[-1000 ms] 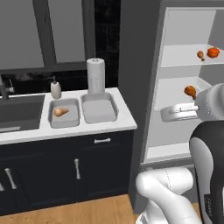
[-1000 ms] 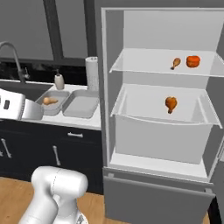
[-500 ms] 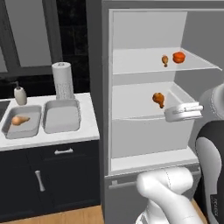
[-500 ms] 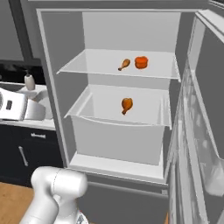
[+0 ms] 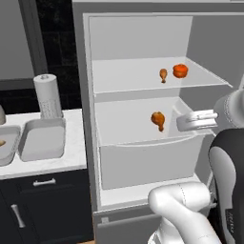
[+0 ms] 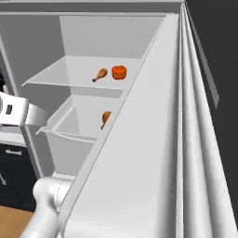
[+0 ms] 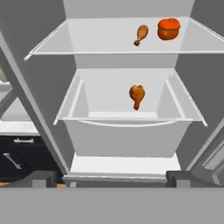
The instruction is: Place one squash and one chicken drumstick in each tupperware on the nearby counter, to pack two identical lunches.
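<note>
In front of the open fridge (image 5: pixel 86 119), the gripper (image 7: pixel 111 178) hangs at drawer height with its jaws spread wide and nothing between them. From the left base camera the hand (image 5: pixel 198 120) sits just outside the drawer's (image 5: pixel 147 162) right front corner, not touching it.

On the glass shelf over the drawer lies one drumstick (image 7: pixel 137 96), thick end up, about midway from back to front and a little right of centre; it also shows from the left base (image 5: pixel 157 119) and, half hidden by the door (image 6: pixel 153 153), from the right base (image 6: pixel 106 118).

On the shelf (image 7: pixel 87 41) above, a second drumstick (image 7: pixel 141 34) lies tilted, with the squash (image 7: pixel 168 29) just beside it on its right, the two apart by a narrow gap. Both rest towards the right rear of the shelf.

To the left of the fridge, the counter (image 5: pixel 47 164) carries a tupperware (image 5: pixel 43 138) with nothing in it, close to the counter's fridge end. The other tupperware (image 5: pixel 5 150) touches its left side and is cut off by the picture's edge, with something orange-brown (image 5: pixel 2 142) inside. Behind them stands a paper towel roll (image 5: pixel 47 96), upright against the dark wall.
</note>
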Motion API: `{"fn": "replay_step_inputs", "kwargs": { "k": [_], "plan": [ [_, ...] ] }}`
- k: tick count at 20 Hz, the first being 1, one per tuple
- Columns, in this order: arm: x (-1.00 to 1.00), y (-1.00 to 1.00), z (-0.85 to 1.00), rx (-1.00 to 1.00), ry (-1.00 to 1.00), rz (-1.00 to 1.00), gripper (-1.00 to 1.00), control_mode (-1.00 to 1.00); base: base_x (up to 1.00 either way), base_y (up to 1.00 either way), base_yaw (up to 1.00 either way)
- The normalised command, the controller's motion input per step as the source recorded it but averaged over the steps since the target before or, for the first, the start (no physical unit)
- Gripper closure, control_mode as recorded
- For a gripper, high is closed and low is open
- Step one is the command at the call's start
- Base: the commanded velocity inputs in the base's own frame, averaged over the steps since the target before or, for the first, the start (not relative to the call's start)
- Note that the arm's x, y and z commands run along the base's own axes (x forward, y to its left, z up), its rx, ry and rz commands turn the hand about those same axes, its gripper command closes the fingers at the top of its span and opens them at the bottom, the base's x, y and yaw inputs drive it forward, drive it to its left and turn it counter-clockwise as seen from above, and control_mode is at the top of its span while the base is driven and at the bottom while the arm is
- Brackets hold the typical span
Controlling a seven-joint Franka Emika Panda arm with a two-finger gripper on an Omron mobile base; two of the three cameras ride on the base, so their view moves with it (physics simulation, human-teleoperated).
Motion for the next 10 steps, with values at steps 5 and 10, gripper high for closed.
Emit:
{"fn": "replay_step_inputs", "kwargs": {
  "k": [5, 10],
  "plan": [
    [0.00, 0.00, 0.00, 0.00, 0.00, 0.00, -1.00, 1.00, 0.54, -0.34, -0.01],
    [0.00, 0.00, 0.00, 0.00, 0.00, 0.00, -1.00, 1.00, 0.31, -0.24, 0.00]
  ]
}}
